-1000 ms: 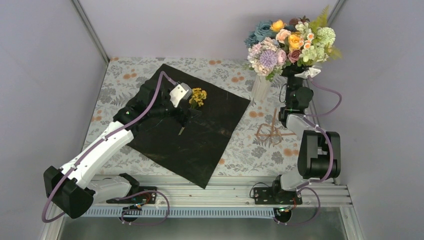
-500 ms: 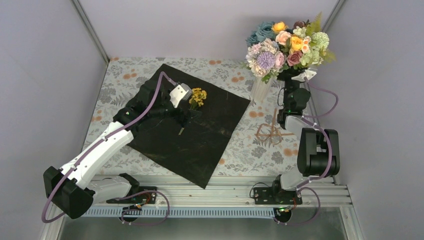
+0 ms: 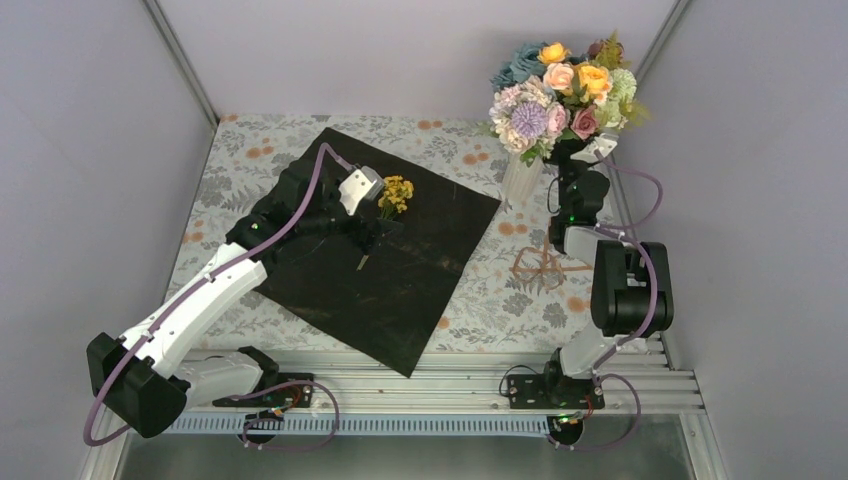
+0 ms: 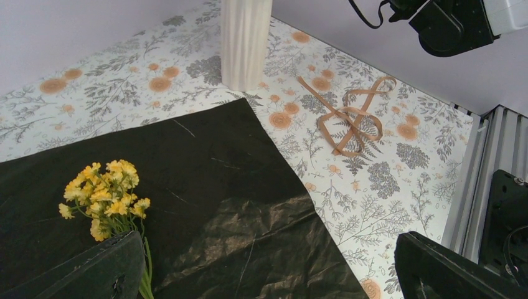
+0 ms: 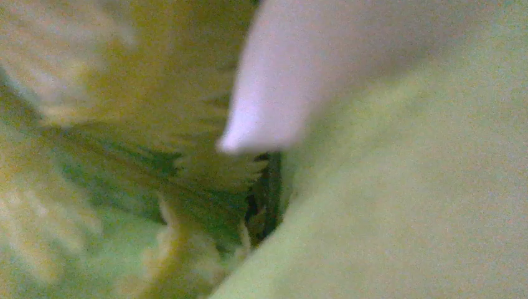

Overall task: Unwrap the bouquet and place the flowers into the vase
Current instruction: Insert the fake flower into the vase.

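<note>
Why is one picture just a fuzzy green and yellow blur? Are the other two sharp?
Right wrist view: the lens is buried in the flowers, too close to focus, so everything smears. Top view: sharp, evenly lit, only soft shadows. Left wrist view: crisp yellow sprig and vase; dull sheen on the black sheet.

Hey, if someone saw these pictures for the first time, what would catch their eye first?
The big bunch of mixed artificial flowers, partly gripped by the right gripper at the far right corner, the rest in the tall ribbed white vase. Next, the large black square sheet spread flat in the middle, with one small yellow sprig on it at the open left gripper.
</note>
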